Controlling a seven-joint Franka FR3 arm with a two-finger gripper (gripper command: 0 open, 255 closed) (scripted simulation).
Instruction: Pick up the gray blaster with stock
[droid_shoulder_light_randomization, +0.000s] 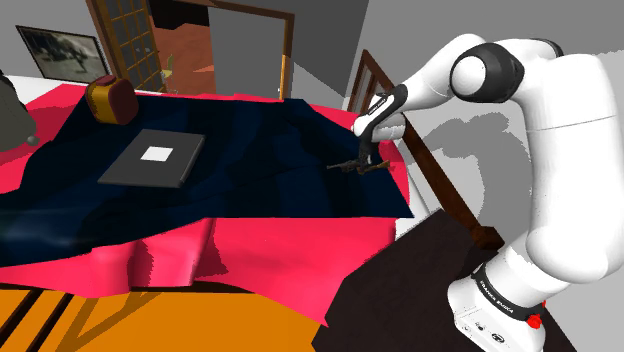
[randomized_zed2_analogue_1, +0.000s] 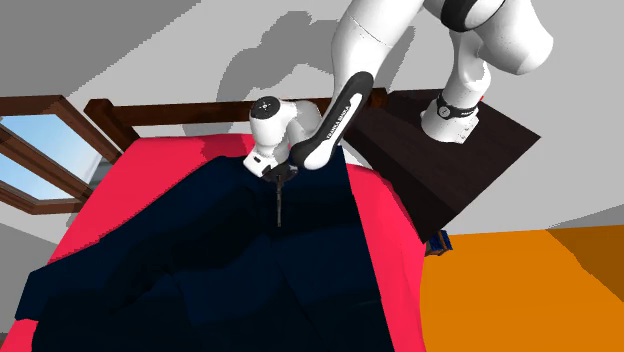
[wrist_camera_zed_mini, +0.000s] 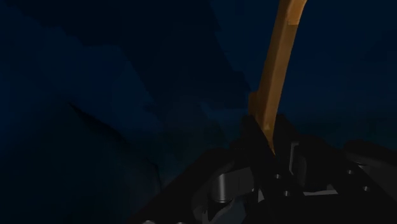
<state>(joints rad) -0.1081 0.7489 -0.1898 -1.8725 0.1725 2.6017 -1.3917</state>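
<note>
The blaster (droid_shoulder_light_randomization: 352, 164) is a slim dark gray piece lying on the navy blanket (droid_shoulder_light_randomization: 250, 150), close to the bed's edge nearest the stand. In the second exterior view the blaster (randomized_zed2_analogue_1: 277, 203) stretches away from the hand towards the camera. My gripper (droid_shoulder_light_randomization: 368, 152) is lowered right onto its near end, and the gripper (randomized_zed2_analogue_1: 277, 176) points down at the blanket. Seen from the wrist, the blaster's dark body (wrist_camera_zed_mini: 267, 172) sits right in front of the hand. A long orange bar (wrist_camera_zed_mini: 278, 76) runs away from that body over the dark blanket.
A dark flat square with a white patch (droid_shoulder_light_randomization: 155, 157) lies mid-blanket. A brown and yellow bag (droid_shoulder_light_randomization: 110, 98) stands at the far end. The red cover (droid_shoulder_light_randomization: 250, 255) hangs over the bed's side. A wooden bed rail (droid_shoulder_light_randomization: 440, 175) runs beside the gripper, and the stand (droid_shoulder_light_randomization: 420, 290) is below it.
</note>
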